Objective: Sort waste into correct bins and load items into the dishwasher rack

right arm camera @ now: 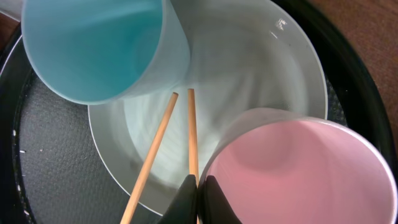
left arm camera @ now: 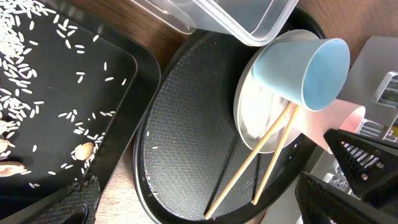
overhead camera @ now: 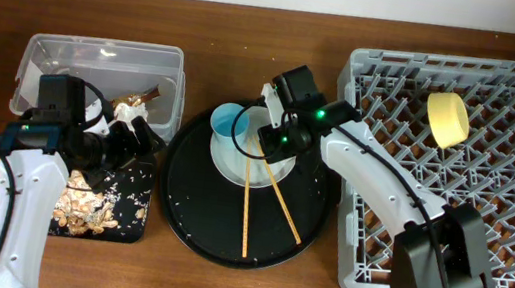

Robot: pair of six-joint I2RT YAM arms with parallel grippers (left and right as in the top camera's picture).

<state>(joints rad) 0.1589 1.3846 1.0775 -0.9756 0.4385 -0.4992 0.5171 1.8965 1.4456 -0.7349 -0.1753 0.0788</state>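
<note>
My right gripper [right arm camera: 199, 186] is shut on the rim of the pink cup [right arm camera: 298, 168], one finger inside and one outside, over the pale plate [right arm camera: 249, 68]. The light blue cup [right arm camera: 93, 43] stands upright on the plate's far edge. Two wooden chopsticks [right arm camera: 152, 155] rest across the plate; overhead they [overhead camera: 247, 203] fan toward the front. My left gripper [left arm camera: 205, 211] is open and empty over the gap between the small black tray [left arm camera: 62, 93] and the round tray. The yellow bowl [overhead camera: 448, 120] stands in the grey rack [overhead camera: 490, 217].
The clear tub [overhead camera: 98, 56] at the back left holds a brown wrapper [overhead camera: 138, 97]. Food scraps and rice [overhead camera: 87, 206] lie in the small black tray. The large round black tray [overhead camera: 193, 206] carries the plate, cups and chopsticks between the bins and the rack.
</note>
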